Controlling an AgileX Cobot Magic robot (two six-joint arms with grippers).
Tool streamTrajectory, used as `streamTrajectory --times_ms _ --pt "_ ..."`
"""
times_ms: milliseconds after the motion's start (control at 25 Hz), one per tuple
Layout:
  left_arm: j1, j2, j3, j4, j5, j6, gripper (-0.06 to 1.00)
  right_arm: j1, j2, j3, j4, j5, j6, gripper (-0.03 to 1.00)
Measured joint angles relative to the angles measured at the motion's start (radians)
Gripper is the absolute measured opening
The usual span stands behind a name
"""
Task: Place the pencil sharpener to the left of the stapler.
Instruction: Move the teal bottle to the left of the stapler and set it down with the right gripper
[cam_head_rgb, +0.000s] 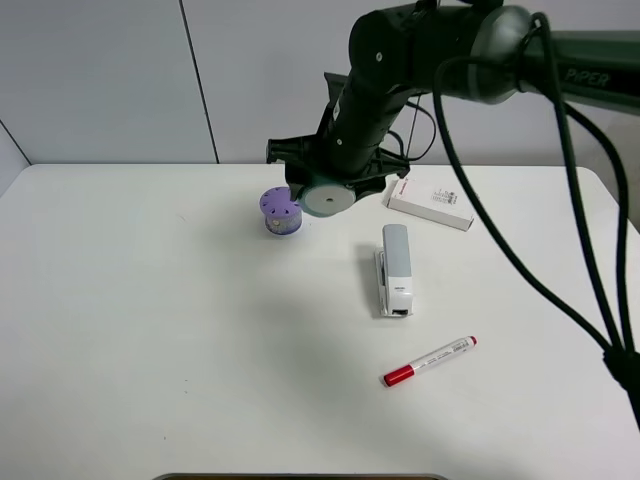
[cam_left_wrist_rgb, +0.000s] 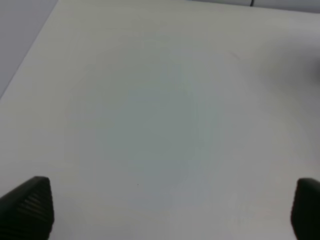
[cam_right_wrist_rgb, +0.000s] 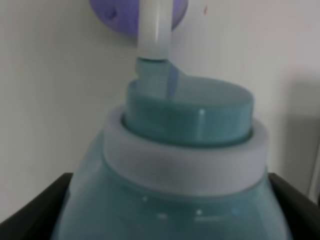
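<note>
Jaws grip sharpener (cam_right_wrist_rgb: 180, 165) (arm (cam_head_rgb: 560, 55) reads PIPER, seemingly).

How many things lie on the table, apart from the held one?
4: purple cylinder at the back, white box back right, stapler in the middle, marker in front. The arm may hide more.

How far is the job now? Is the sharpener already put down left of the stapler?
Done: the jaws of the right arm are shut on the pencil sharpener. In hand: it seems held above the table, near the purple cylinder. Left: set it down left of the stapler and release.
</note>
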Motion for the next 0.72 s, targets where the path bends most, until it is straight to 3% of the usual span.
streamTrajectory --times_ms 720 --pt "0.0 0.0 0.0 0.0 0.0 0.0 0.95 0.039 0.196 0.0 0.019 -0.024 0.025 0.68"
